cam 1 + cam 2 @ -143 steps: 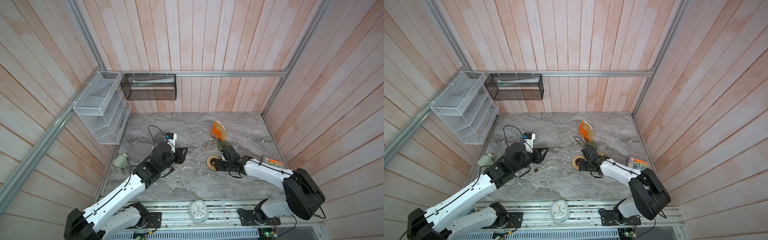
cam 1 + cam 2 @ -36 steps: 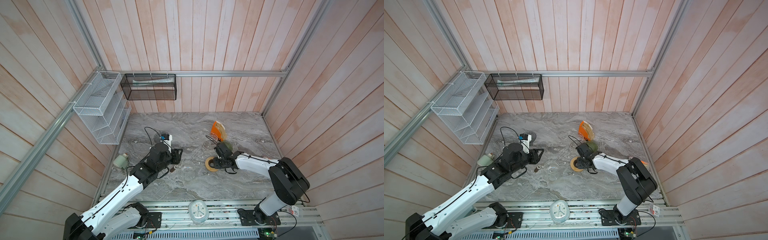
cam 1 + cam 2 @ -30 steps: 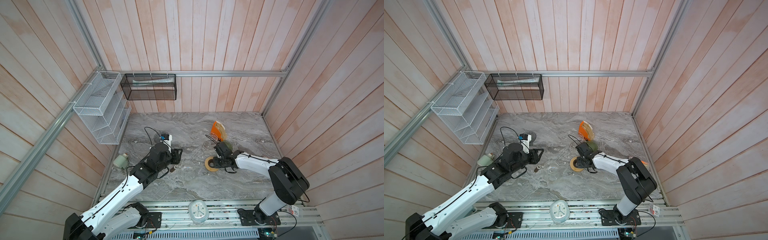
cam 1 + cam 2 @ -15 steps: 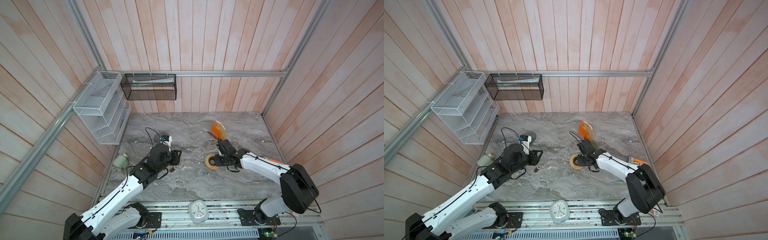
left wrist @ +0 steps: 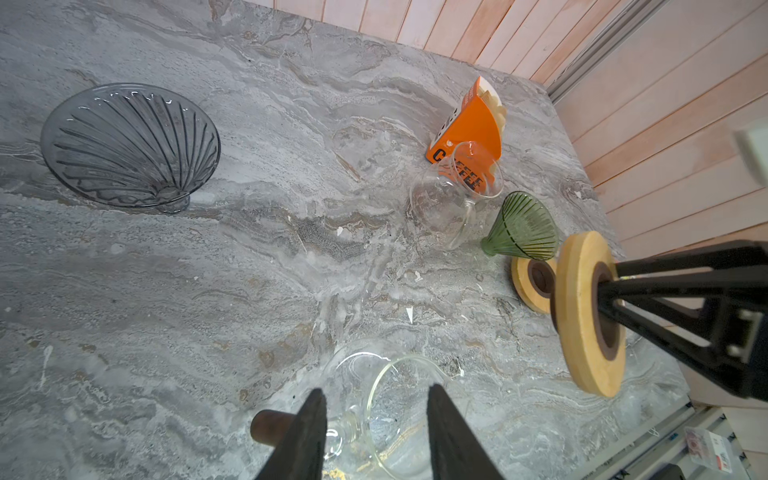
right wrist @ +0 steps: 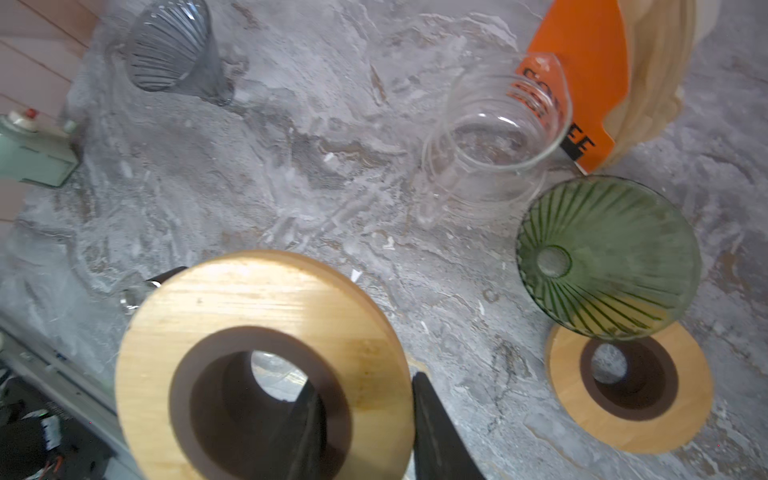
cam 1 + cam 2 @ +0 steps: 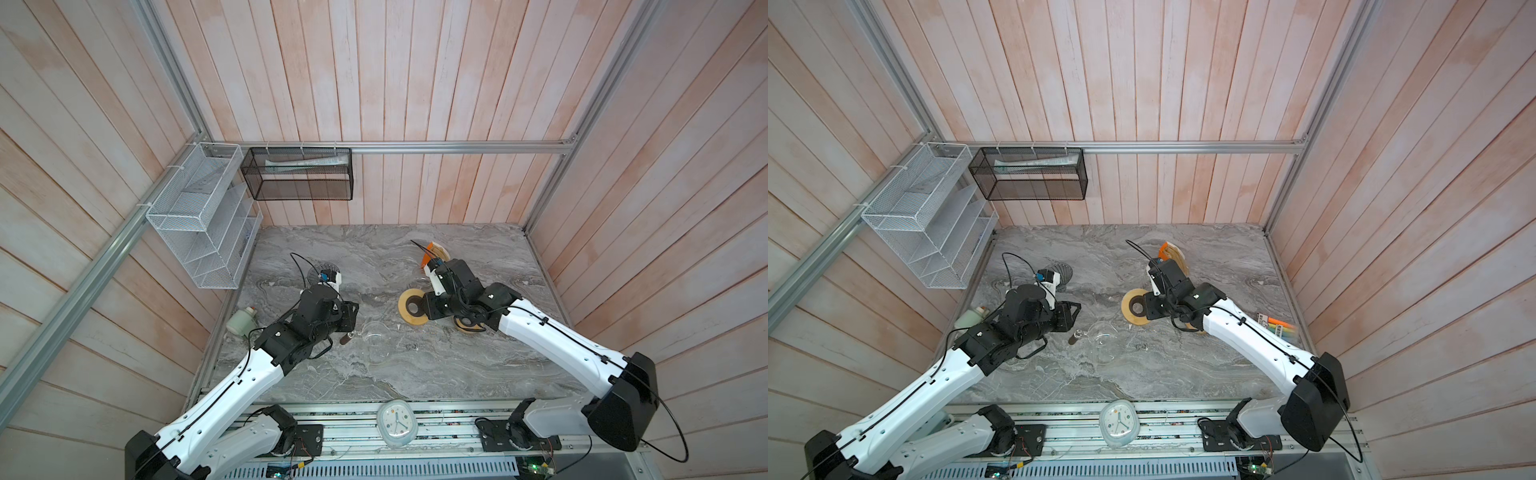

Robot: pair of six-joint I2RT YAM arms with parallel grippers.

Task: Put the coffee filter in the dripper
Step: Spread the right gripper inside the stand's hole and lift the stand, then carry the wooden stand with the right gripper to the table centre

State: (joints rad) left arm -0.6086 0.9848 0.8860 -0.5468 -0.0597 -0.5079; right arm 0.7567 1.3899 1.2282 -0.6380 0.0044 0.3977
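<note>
The coffee filter stack sits in an orange pack [image 7: 435, 253] [image 7: 1170, 252] [image 5: 469, 120] [image 6: 582, 62] at the back of the table. A grey glass dripper [image 7: 1062, 270] [image 5: 129, 145] [image 6: 170, 45] stands at back left. A green glass dripper [image 5: 523, 226] [image 6: 606, 257] stands beside a wooden ring [image 6: 685, 395]. My right gripper [image 7: 428, 307] [image 6: 365, 382] is shut on a second wooden ring [image 7: 411, 307] [image 7: 1133, 308] [image 5: 586, 316] [image 6: 249, 291], one finger through its hole, held off the table. My left gripper [image 7: 351, 316] [image 5: 376, 395] hangs open over a clear carafe [image 7: 1100, 330] [image 5: 395, 415].
Another clear glass carafe [image 5: 453, 199] [image 6: 494, 137] lies in front of the orange pack. A pale green bottle [image 7: 241, 322] [image 6: 33, 153] stands at the left edge. Markers [image 7: 1277, 324] lie at the right edge. A clock [image 7: 397, 424] sits on the front rail.
My right gripper has lifted the wooden ring and carried it a little toward the back. The left arm has barely moved, and the clear carafe below it has stayed put.
</note>
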